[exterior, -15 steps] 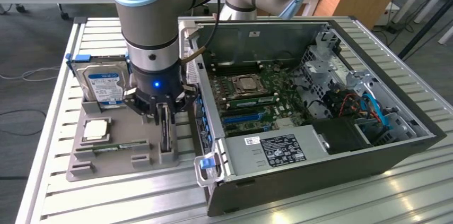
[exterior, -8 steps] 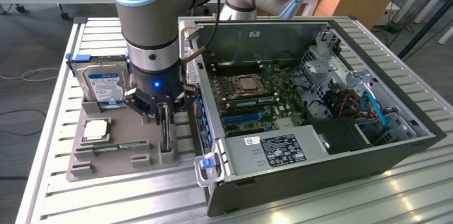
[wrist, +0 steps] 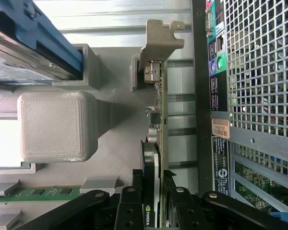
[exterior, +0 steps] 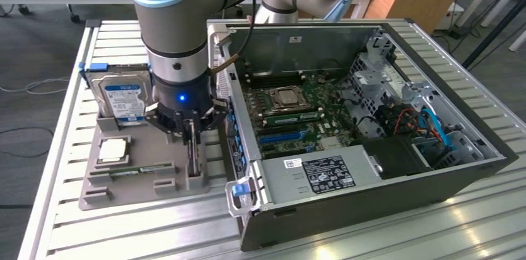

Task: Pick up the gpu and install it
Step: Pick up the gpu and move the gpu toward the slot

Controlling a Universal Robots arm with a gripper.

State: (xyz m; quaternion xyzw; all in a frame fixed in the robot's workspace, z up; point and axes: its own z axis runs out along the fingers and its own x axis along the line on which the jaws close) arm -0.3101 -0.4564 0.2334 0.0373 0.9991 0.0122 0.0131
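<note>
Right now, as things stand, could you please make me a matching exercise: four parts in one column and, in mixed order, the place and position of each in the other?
Parts
1. gpu
2. hard drive
3. RAM stick
4. power supply

Places
A. stands on its long edge in the grey tray, green
B. sits inside the open computer case
C. stands on its long edge in the tray slot nearest the case
D. stands upright in the tray, blue label on its face

Pairs: 1-C, 2-D, 3-A, 4-B
</note>
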